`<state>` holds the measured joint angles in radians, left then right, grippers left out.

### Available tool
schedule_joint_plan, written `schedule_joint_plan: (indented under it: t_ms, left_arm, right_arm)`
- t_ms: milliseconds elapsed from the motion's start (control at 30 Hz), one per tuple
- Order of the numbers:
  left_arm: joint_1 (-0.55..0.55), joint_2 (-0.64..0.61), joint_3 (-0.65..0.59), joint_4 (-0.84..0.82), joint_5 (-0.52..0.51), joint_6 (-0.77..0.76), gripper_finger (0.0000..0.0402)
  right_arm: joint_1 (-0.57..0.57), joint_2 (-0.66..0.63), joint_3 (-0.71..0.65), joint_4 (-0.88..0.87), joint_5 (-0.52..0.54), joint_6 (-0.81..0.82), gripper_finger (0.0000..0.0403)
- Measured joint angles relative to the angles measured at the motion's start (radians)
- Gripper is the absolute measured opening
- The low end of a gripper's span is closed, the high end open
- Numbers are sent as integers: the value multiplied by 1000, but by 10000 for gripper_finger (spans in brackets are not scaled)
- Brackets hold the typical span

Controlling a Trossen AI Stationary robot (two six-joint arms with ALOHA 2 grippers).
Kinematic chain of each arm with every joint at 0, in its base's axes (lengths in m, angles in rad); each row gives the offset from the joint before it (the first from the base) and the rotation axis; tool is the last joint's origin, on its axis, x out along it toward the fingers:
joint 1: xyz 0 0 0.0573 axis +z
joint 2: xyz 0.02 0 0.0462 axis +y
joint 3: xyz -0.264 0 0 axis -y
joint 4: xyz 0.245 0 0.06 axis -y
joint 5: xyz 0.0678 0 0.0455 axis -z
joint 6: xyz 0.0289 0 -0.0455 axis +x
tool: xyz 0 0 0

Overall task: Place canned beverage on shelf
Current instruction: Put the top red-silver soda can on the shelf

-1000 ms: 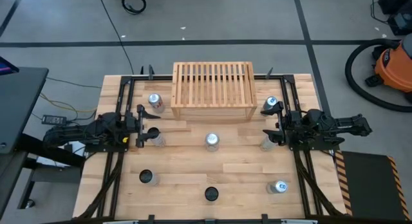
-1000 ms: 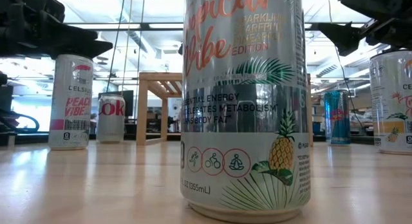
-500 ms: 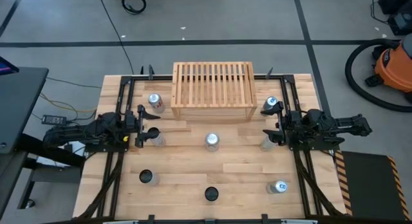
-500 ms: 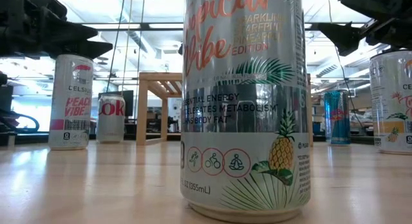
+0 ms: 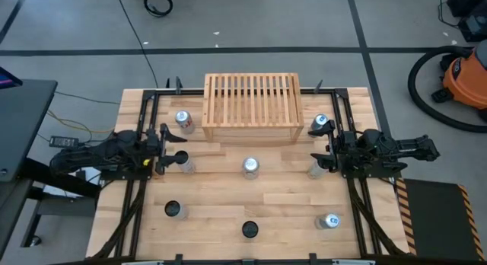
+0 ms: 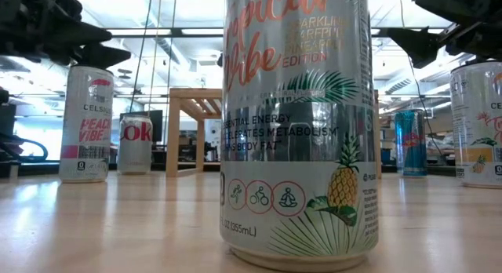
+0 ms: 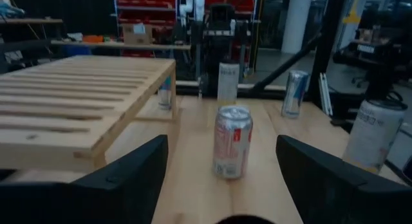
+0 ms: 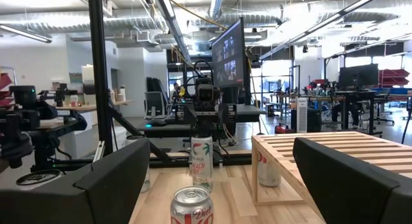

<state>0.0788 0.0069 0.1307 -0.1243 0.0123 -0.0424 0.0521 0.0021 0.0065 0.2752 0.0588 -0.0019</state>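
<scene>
The left pincer (image 5: 163, 152) is hovering near the table's left edge, fingers spread, facing an upright can (image 7: 232, 141) dead ahead, shelf (image 5: 251, 106) off to the left.

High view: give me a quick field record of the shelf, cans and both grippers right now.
shelf: light-wood shelf at the table's far middle, slatted top bare
cans on table: eight, all upright, none on the shelf
centre can: middle can stands in front of the shelf
left gripper: left gripper on the left side, above the table, jaws open, holding nothing
right gripper: right gripper on the right side, jaws open, holding nothing
task state: no can placed yet
</scene>
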Motion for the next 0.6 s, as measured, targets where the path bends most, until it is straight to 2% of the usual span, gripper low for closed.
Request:
schedule_joint_plan:
  t_ms: [233,367,600]
  left_arm:
    - [-10,0,3,29,-15,-52,295]
    - [-39,13,49,40,-15,-51,295]
    - [-75,139,177,51,-15,1,295]
  right_arm:
    - [0,0,0,0,0,0,393]
    - [0,0,0,0,0,0,393]
    - [0,0,0,0,0,0,393]
